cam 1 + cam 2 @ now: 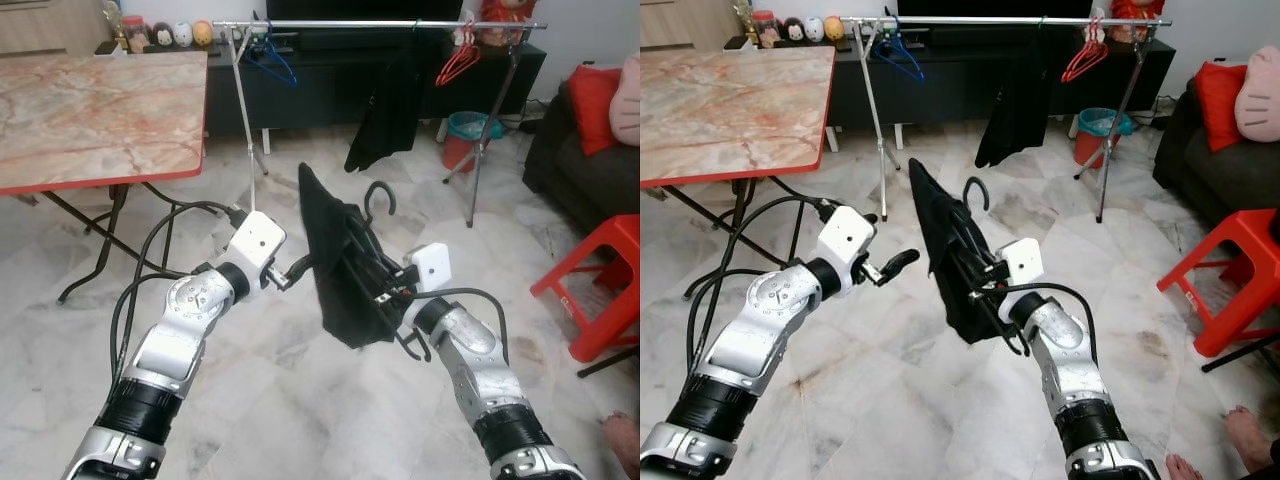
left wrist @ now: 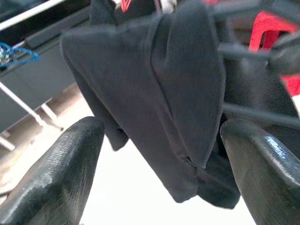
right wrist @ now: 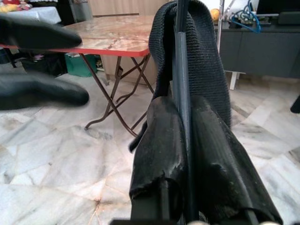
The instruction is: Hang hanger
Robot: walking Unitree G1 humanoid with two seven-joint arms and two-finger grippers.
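So the right gripper (image 1: 392,292) was clamped shut on the black hanger (image 1: 350,255), which had a dark garment (image 1: 335,270) draped over it. It was held up mid-air between both arms. Its long axis ran tilted, with the hook (image 1: 380,197) pointing up and away toward the clothes rail (image 1: 380,23), still well apart across the floor. The left gripper (image 1: 292,270) sat just beside the cloth, fingers spread, holding nothing.

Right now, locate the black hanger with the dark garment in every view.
Left eye view: hanger centre, in the right claw.
Right eye view: centre.
Left wrist view: between the open left claw's fingers.
Right wrist view: centre.
Shared landmark: marble table.
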